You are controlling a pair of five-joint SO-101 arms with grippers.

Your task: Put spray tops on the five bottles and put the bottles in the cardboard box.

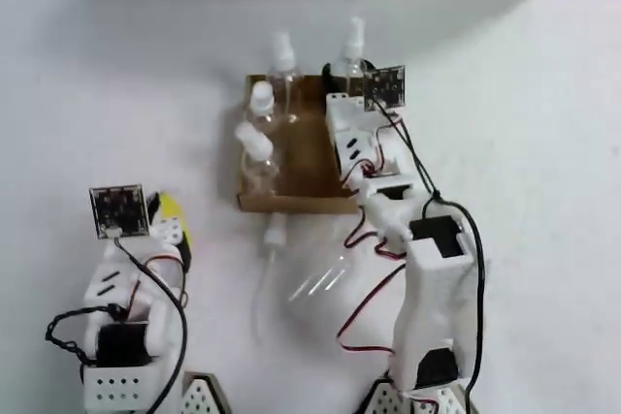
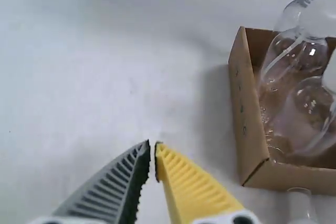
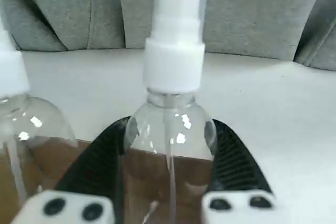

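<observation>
Right end effector [image 3: 170, 129] grips an upright spray bottle [image 3: 172, 103] at the cardboard box's [image 1: 291, 203] one-o'clock corner; left end effector [image 2: 152, 148] sits closed, empty.

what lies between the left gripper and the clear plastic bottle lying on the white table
A loose white spray top with its thin dip tube lies on the table between the left gripper and that clear plastic bottle.

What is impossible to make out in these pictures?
- High view: the loose bottle on the table is a faint blur; its neck is unclear.
- Right wrist view: the held bottle has its base cut off by the edge.
- Left wrist view: the bottles in the box are cut off by the edge; count unclear.
</observation>
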